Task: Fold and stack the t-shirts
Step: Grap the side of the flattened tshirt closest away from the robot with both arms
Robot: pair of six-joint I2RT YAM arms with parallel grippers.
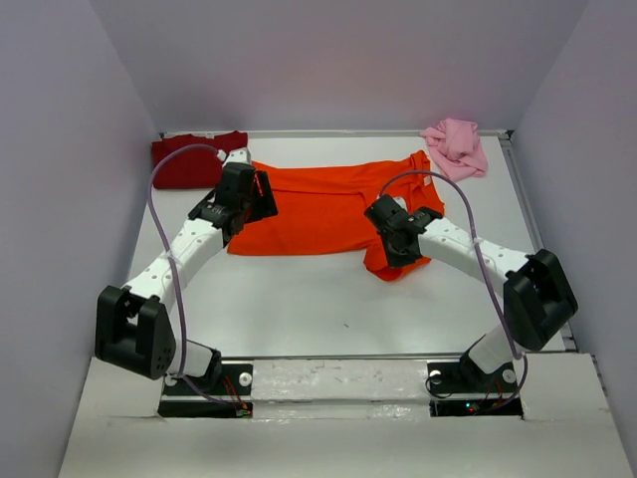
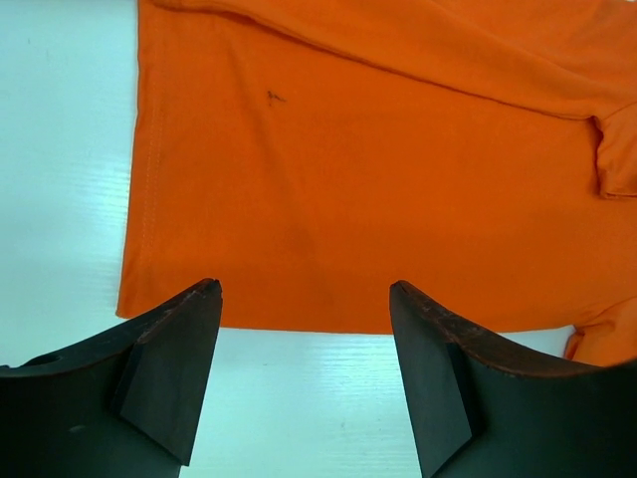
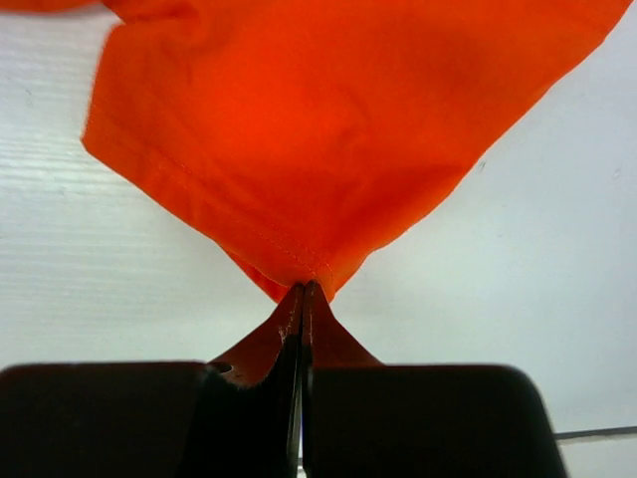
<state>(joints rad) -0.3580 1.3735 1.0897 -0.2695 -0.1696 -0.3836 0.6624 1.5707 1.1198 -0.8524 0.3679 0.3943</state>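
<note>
The orange t-shirt [image 1: 318,209] lies spread over the far middle of the white table [image 1: 328,309], its long axis running left to right across the arms' front. One straight end is toward the left arm and a more rumpled end toward the right arm, where a flap of cloth dips toward the near edge. I cannot tell from here which end carries the collar. The left gripper [image 1: 261,194] hovers over the shirt's left end with its 2 fingers [image 2: 169,368] spread wide and nothing between them. In its own wrist view that gripper [image 2: 304,289] sits just short of the near edge of the orange cloth [image 2: 378,179], and a stitched edge runs up the left side. The right gripper [image 1: 381,214] is pinched tight on a corner of the same shirt. Its wrist view shows the gripper [image 3: 304,289] with its fingers pressed together, and the orange fabric [image 3: 299,129] fans out from that point. The dark red t-shirt [image 1: 197,159] lies at the far left corner. The pale pink t-shirt [image 1: 456,147] is crumpled at the far right corner, well apart from the grippers.
</note>
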